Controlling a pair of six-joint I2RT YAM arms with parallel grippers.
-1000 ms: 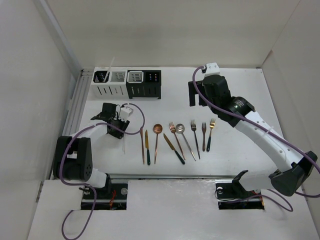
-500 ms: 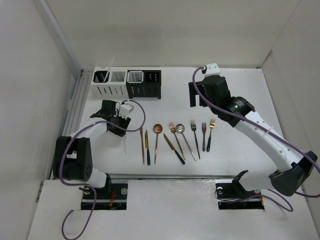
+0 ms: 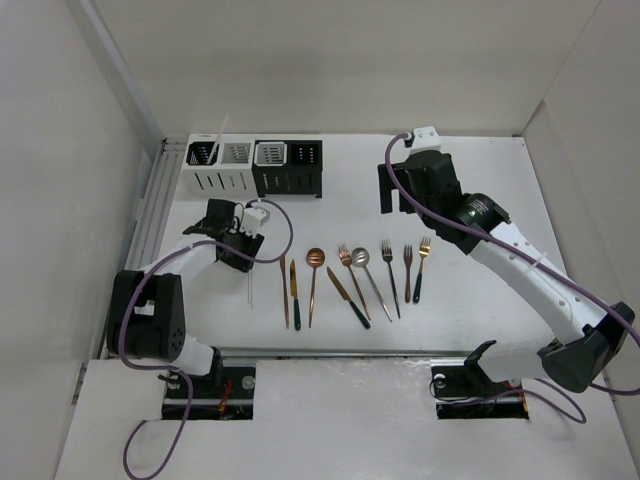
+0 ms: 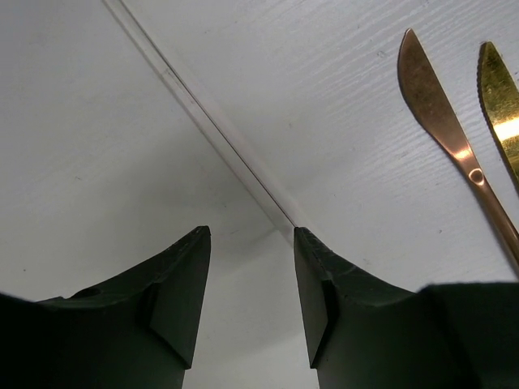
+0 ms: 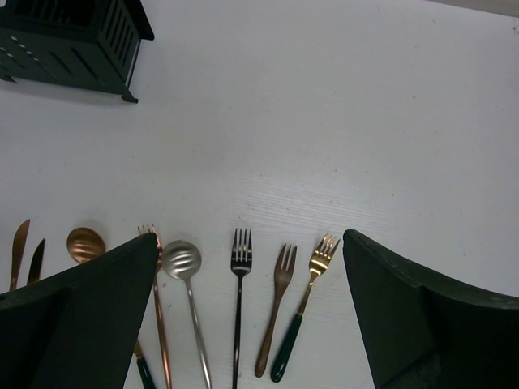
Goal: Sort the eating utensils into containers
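Note:
Several forks, knives and spoons [image 3: 352, 280] lie in a row on the table's near middle. A thin pale chopstick [image 3: 249, 288] lies left of them. My left gripper [image 3: 238, 260] is open and empty, low over the chopstick's far end. In the left wrist view the chopstick [image 4: 203, 117] runs diagonally to the right fingertip [image 4: 312, 259], with a copper knife [image 4: 434, 97] and a gold knife [image 4: 499, 101] beside it. My right gripper [image 3: 405, 200] is wide open and empty, high above the forks [image 5: 281, 267]. Two white caddies [image 3: 220, 166] and two black caddies [image 3: 288, 166] stand at the back left. One chopstick [image 3: 218, 135] stands in the leftmost white caddy.
White walls close in the table on the left, back and right. A metal rail [image 3: 150, 205] runs along the left edge. A black caddy's corner [image 5: 73, 32] shows at the top left of the right wrist view. Purple cables loop from both arms.
My left gripper has shifted slightly away from the near edge, toward the caddies. The chopstick, the utensil row and the right arm have not moved.

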